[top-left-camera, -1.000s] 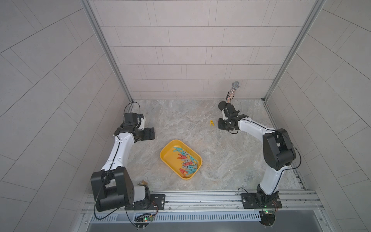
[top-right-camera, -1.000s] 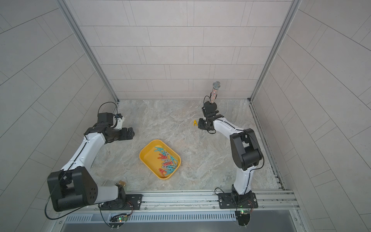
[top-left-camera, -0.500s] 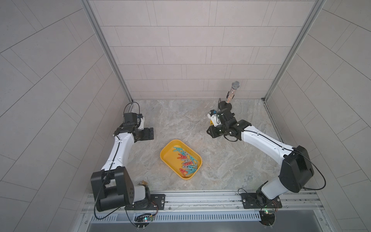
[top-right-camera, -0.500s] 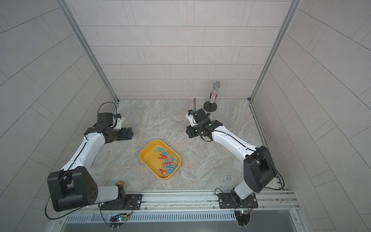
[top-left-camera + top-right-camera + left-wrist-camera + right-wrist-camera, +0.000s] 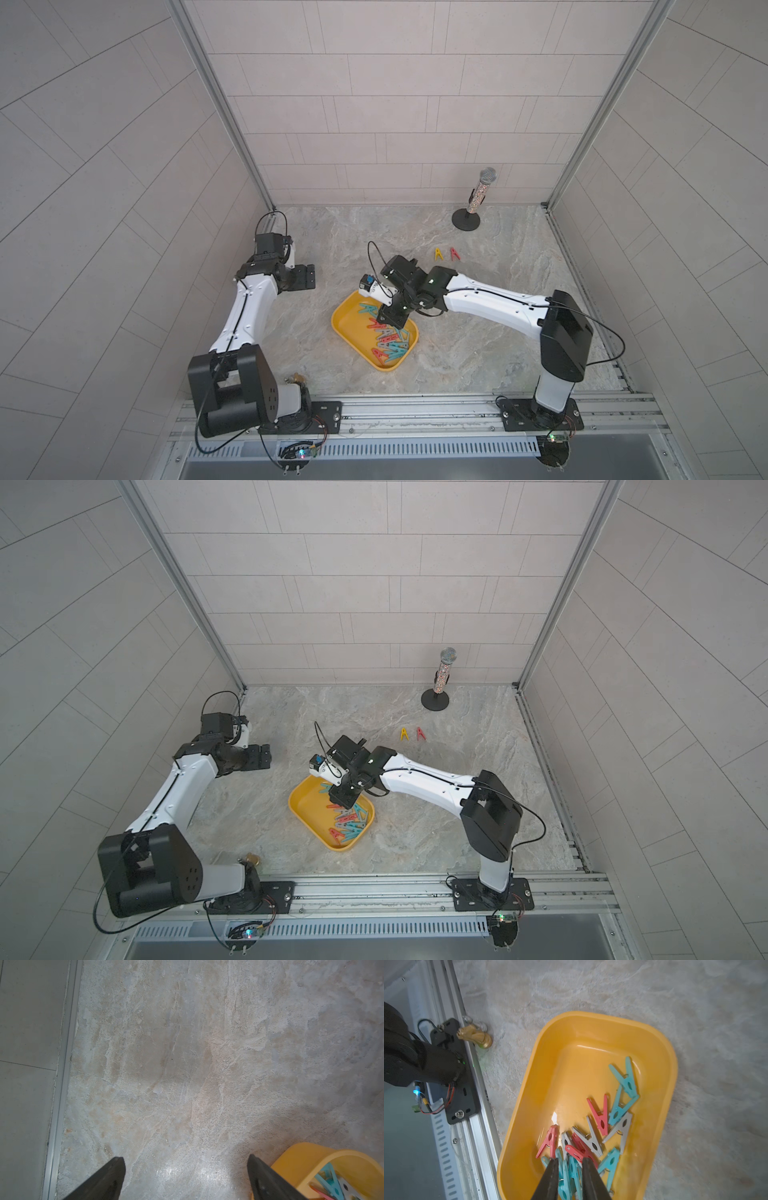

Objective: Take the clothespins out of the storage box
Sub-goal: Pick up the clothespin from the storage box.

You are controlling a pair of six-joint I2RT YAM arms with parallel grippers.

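– While the right arm hangs over the box, where does everything sit?

– The counter (image 5: 478,361) carries the box (image 5: 349,328) in the middle, between the two arms. Most pegs (image 5: 390,343) lie in it, heaped toward one long wall. A yellow peg (image 5: 438,254) and a red peg (image 5: 456,254) lie out on the counter, side by side, near the mic (image 5: 478,195).

– And the grippers?

– The left gripper (image 5: 186,1176) is spread wide over bare counter, just beside a box corner, and holds nothing. The right gripper (image 5: 568,1164) is spread only narrowly, tips down at the heap, with teal pegs showing in the gap. No peg looks lifted.

– How should the pick go?

– I judge the heap to be the trouble: pegs cross and overlap, so a pinch may drag a neighbour. Better to centre on one teal peg lying on top and close across its narrow body. Then lift straight up, clear of the wall, before carrying it toward the two already out.

– What does each view add?

– Both top views give the whole layout and the two freed pegs, but the wrist hides the fingertips there. Only the right wrist view shows the gap and which pegs sit in it; it misses the freed pegs. The left wrist view alone shows how close that idle finger (image 5: 264,1178) is to the box.
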